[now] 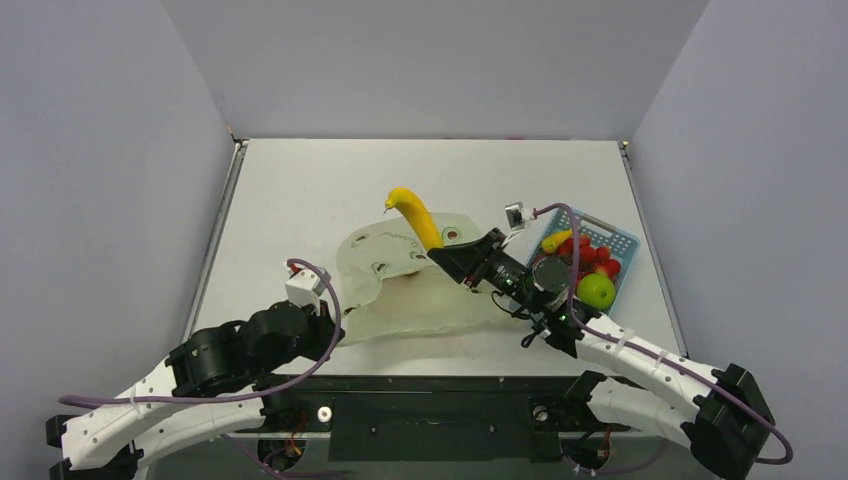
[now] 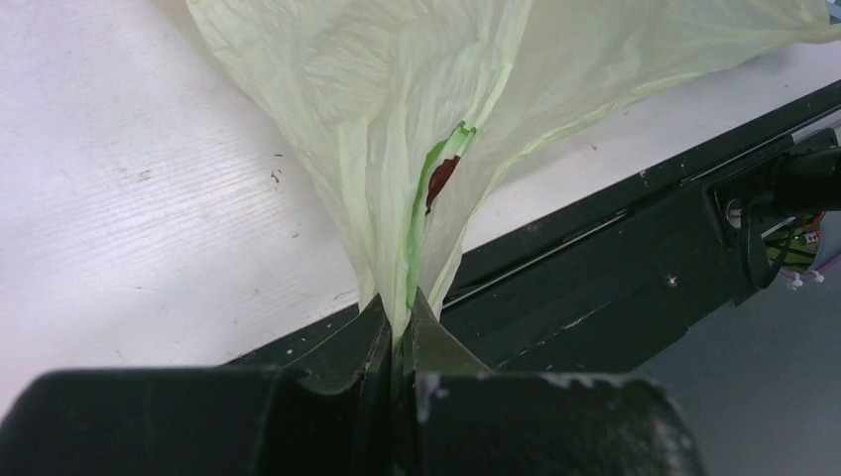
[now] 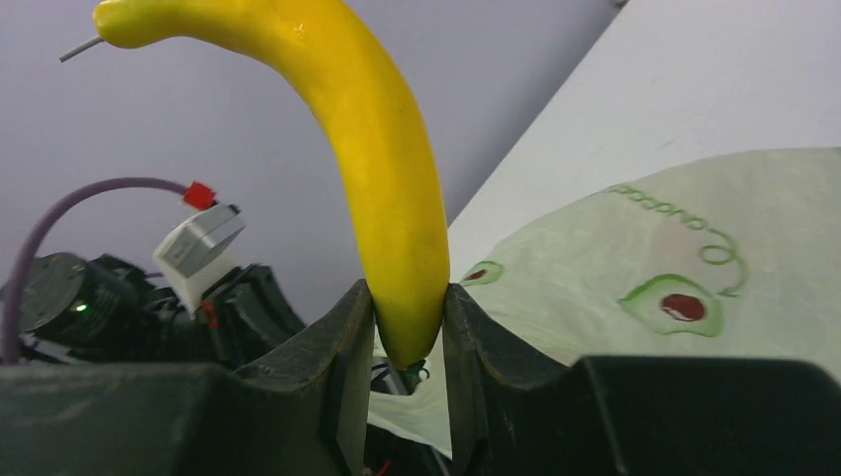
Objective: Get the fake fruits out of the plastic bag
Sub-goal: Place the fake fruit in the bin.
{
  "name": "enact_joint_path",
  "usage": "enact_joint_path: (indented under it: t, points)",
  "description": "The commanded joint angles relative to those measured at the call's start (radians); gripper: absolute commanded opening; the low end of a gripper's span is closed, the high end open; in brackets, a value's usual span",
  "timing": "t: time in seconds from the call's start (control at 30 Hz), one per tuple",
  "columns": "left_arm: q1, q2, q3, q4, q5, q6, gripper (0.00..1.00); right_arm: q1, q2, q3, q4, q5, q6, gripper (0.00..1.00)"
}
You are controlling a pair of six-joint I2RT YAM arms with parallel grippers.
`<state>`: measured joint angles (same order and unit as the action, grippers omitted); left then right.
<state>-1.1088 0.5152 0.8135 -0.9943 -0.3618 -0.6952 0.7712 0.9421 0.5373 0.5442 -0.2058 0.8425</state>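
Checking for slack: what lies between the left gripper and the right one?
The plastic bag: the top view shows it running from the left gripper, shut on its edge, to the right gripper holding the banana.

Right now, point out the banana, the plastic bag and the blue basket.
banana [image 3: 392, 188]: right wrist view, mid-body.
plastic bag [image 2: 367, 89]: left wrist view, crinkled film.
blue basket [image 1: 620, 242]: top external view, right rim.

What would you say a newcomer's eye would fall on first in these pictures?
The yellow banana, pinched at its lower end by the right gripper and standing above the pale bag mid-table. The left gripper clamps the bag's near edge, and a blue basket of fruits sits at the right.
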Motion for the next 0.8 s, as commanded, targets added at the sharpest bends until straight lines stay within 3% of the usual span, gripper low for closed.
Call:
enact_joint_path:
  t: [0.0, 0.1, 0.2, 0.37, 0.5, 0.6, 0.77]
  points:
    - [0.008, 0.001, 0.016, 0.033, 0.005, 0.010, 0.00, 0.039, 0.049, 0.116, 0.255, -0.214, 0.096, 0.00]
    - [0.008, -0.001, 0.016, 0.033, 0.003, 0.010, 0.00, 0.045, 0.051, 0.174, 0.223, -0.193, 0.075, 0.00]
    - [0.009, -0.007, 0.016, 0.033, 0.004, 0.010, 0.00, 0.032, -0.001, 0.212, 0.033, -0.081, -0.001, 0.00]
    - [0.009, -0.021, 0.014, 0.034, 0.002, 0.007, 0.00, 0.001, -0.175, 0.223, -0.265, 0.357, -0.147, 0.00]
    - [0.009, -0.018, 0.015, 0.035, 0.004, 0.009, 0.00, -0.072, -0.265, 0.223, -0.551, 0.695, -0.148, 0.00]
    - [0.009, -0.014, 0.014, 0.034, 0.006, 0.011, 0.00, -0.198, -0.281, 0.210, -0.708, 0.780, -0.096, 0.00]
    - [0.009, -0.019, 0.015, 0.036, 0.006, 0.011, 0.00, -0.386, -0.302, 0.083, -0.845, 0.739, 0.101, 0.00]
